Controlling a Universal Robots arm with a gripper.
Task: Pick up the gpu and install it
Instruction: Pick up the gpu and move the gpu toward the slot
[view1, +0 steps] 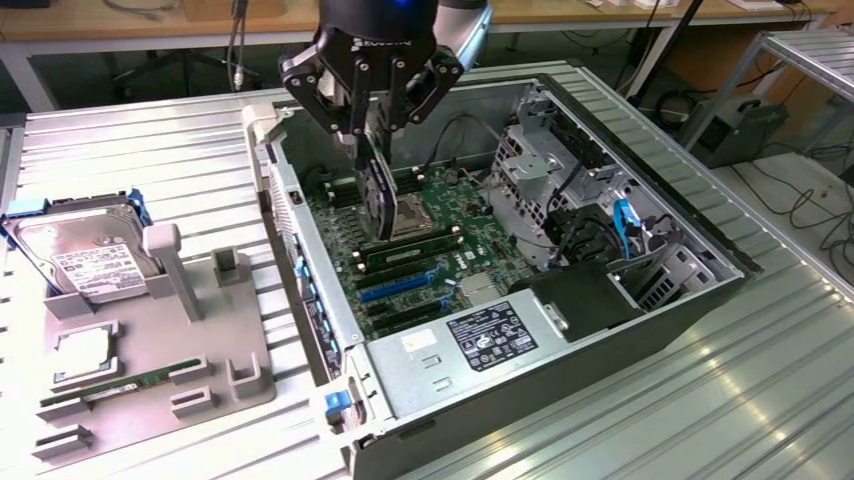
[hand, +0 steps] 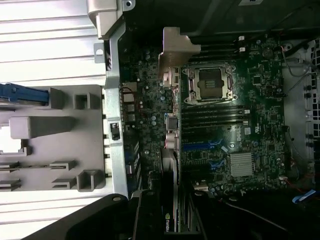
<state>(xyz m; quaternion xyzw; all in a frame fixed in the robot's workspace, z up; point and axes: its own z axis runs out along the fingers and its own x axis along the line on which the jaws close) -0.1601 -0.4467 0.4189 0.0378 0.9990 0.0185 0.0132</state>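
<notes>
Right now, I have the gripper (view1: 374, 135) clamped on the gpu (view1: 382, 195). The card hangs upright on its edge over the motherboard (view1: 400, 285), inside the open computer case (view1: 707, 258). Its silver bracket (hand: 175, 52) is at the end away from the gripper, and in the wrist view it sits just beside the empty processor socket (hand: 212, 85). I cannot tell whether the card touches the board. The case lies on a ribbed metal surface (view1: 147, 150). At the exterior view's left, a grey holder (view1: 200, 350) carries a hard drive (view1: 83, 262) and a green RAM stick (view1: 118, 385).
</notes>
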